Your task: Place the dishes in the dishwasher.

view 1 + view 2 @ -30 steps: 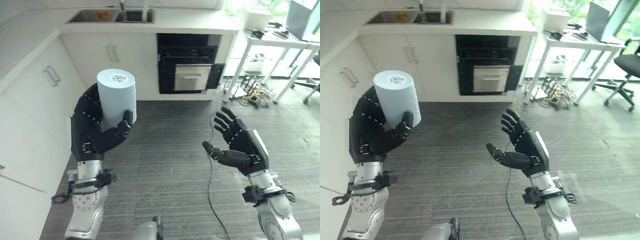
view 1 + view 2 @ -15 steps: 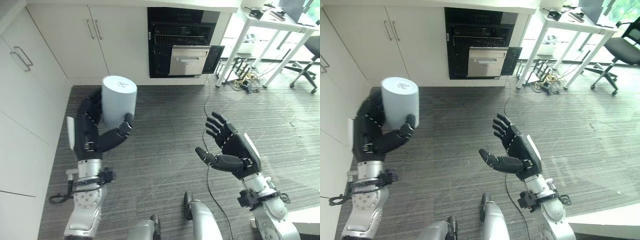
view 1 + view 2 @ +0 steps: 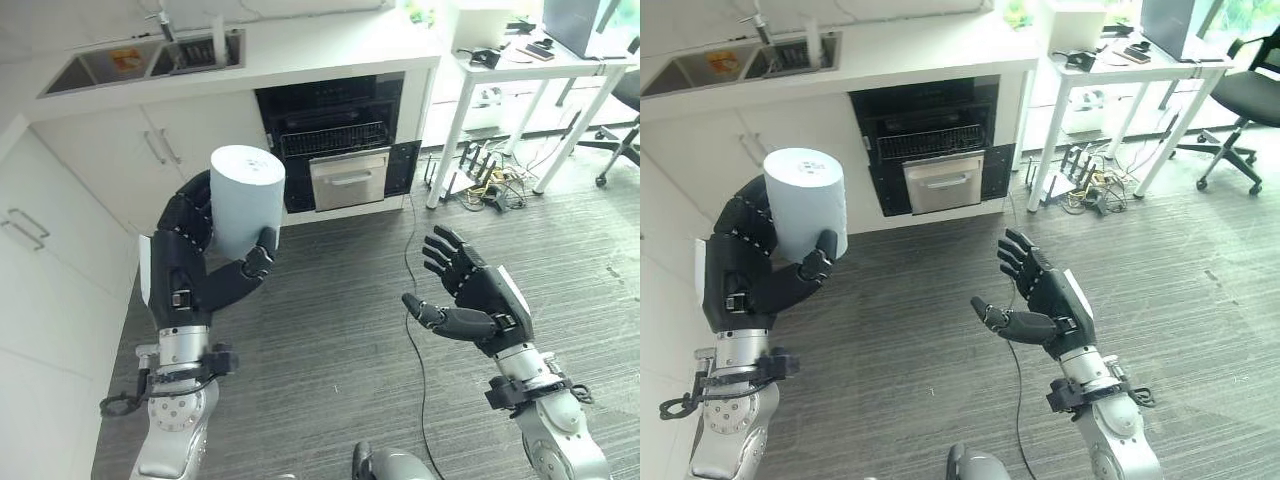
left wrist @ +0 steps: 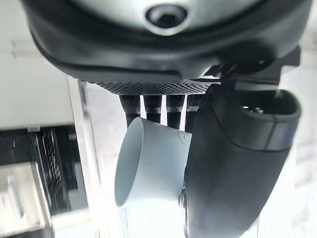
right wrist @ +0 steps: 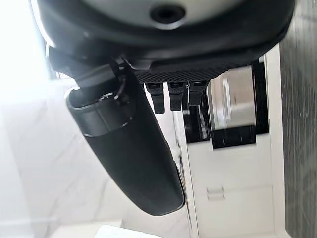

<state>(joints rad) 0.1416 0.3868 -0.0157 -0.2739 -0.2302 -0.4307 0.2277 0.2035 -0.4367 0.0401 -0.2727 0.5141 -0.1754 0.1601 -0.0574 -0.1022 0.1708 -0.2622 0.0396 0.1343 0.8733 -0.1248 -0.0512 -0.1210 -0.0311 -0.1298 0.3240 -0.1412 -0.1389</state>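
Pale blue and smooth, the cup [image 3: 245, 203] I hold upside down in my left hand [image 3: 190, 268], fingers wrapped around its wall, looks light, rigid and slippery, while my right hand [image 3: 478, 303] hovers spread and empty short of the open dishwasher [image 3: 335, 150].

No legible text, label, number or sign anywhere; none on any surface

The dishwasher [image 3: 340, 150] stands open under the counter [image 3: 330, 50], ahead of the robot. The sink [image 3: 130, 62] sits in the counter to its left. A desk [image 3: 540, 60] stands to its right.
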